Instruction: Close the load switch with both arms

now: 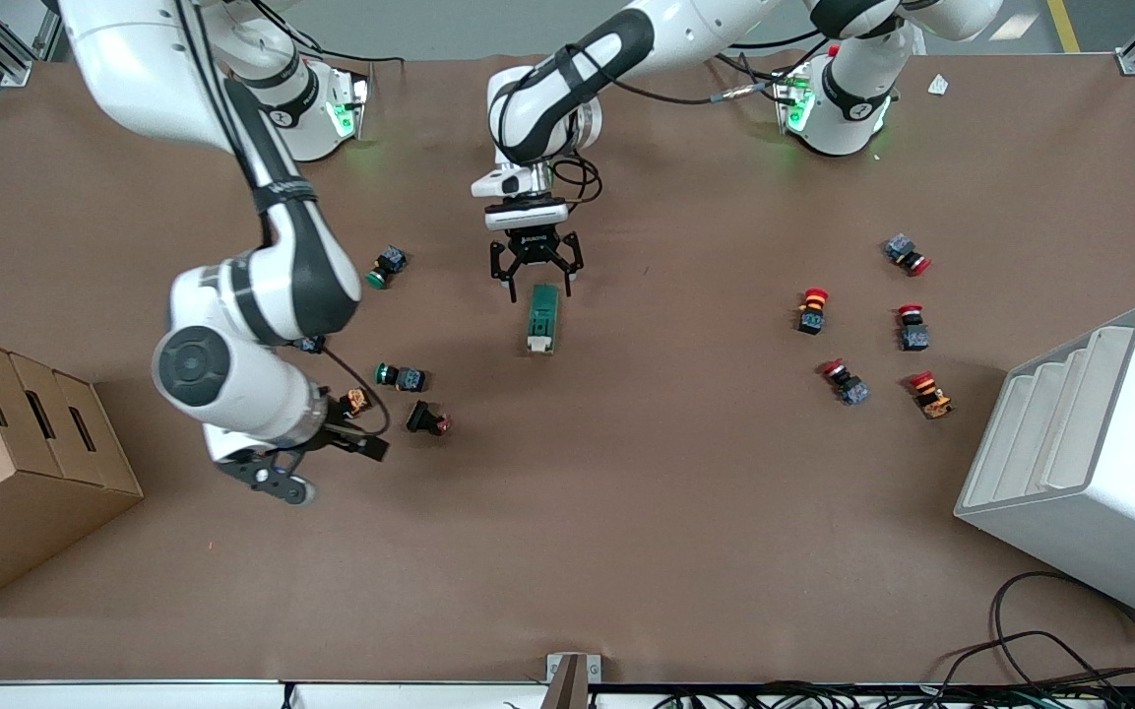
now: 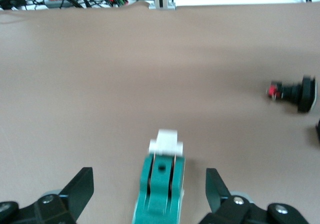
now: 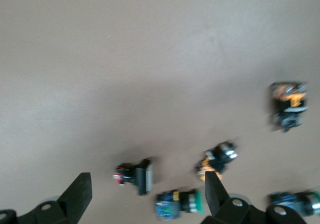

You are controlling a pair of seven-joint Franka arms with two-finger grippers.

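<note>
**Load switch let go, open grippers leaving it**

Load switch (image 1: 541,318) lying flat near the middle of the front view, cream lever end pointing down the frame, toward the camera. Left gripper (image 1: 535,276) drawing away just above its upper end, spread wide, holding nothing; in the left wrist view the two fingers (image 2: 80,191) stand well clear on either side of the green body (image 2: 161,189), no contact visible. Judged as the retreat step: moving up and away from the switch looks like the next call, with the fingers kept off the lever.

Right gripper (image 1: 316,461) hanging low at the lower left of the front view, well apart from the switch, also spread wide and empty; its wrist view shows only table and scattered push buttons (image 3: 134,176). Probably no longer needed at the lever end, which leaves it free to move further away to the left.
</note>
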